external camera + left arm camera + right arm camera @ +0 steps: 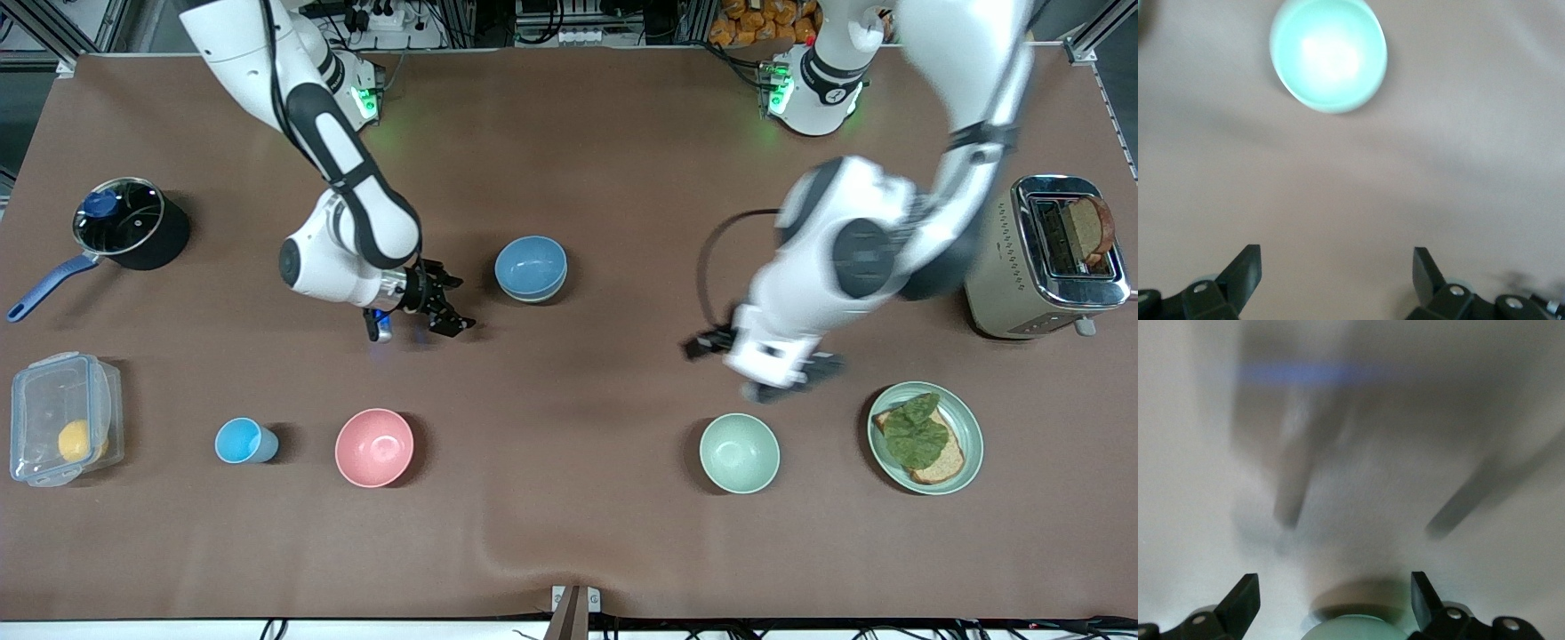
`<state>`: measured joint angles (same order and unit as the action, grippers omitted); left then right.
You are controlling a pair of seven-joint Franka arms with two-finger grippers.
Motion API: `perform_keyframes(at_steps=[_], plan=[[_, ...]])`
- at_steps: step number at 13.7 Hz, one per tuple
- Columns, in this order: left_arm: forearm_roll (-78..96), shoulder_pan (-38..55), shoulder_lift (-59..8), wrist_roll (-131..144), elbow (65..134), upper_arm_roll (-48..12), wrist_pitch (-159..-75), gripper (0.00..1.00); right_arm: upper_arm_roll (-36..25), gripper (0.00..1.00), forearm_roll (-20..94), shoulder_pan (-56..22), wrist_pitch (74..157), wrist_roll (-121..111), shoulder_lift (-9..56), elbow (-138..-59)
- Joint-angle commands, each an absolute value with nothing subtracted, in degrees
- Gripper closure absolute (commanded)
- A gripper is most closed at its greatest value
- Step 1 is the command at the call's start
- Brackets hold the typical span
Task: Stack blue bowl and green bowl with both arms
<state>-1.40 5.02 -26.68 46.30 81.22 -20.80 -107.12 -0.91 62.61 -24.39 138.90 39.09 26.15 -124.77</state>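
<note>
The blue bowl (531, 264) sits nested in the green bowl (536, 297), of which only a thin rim shows under it, near the table's middle. My right gripper (442, 308) is open and empty, low beside this stack toward the right arm's end. In the right wrist view the right gripper (1335, 597) frames a pale green rounded bowl edge (1351, 628); I cannot tell which bowl it is. My left gripper (788, 380) is open and empty, up over the table by the mint-green bowl. In the left wrist view the left gripper (1337, 272) stands wide open.
A paler mint-green bowl (739, 452) (1328, 53), a pink bowl (374, 447) and a light-blue cup (244, 441) stand nearer the camera. A plate with a sandwich (965, 418), a toaster (1031, 284), a pot (133, 227) and a lidded plastic box (58, 418) stand at the table's ends.
</note>
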Motion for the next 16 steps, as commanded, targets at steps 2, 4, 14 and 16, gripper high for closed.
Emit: perform_keyframes(at_steps=[2,4,14,16], plan=[[-2.7,-2.6,-18.6,37.3,82.2,-21.4,-100.5,0.00,-4.5,0.00,54.9,-23.6,133.3,38.8,23.3,-124.5],[-2.0,-6.8,-15.4,31.4,82.6,-21.8,-98.1,0.00,-10.4,0.00,44.4,-23.6,124.0,38.8,22.2,-121.6],[-0.4,2.2,1.4,9.1,94.5,-3.1,-90.7,0.00,-18.3,0.00,12.4,-10.7,92.6,18.5,14.7,-102.3],[-0.4,2.5,1.4,7.0,93.3,-2.8,-89.9,0.00,-18.1,0.00,8.9,-9.0,86.0,8.6,14.5,-95.3]])
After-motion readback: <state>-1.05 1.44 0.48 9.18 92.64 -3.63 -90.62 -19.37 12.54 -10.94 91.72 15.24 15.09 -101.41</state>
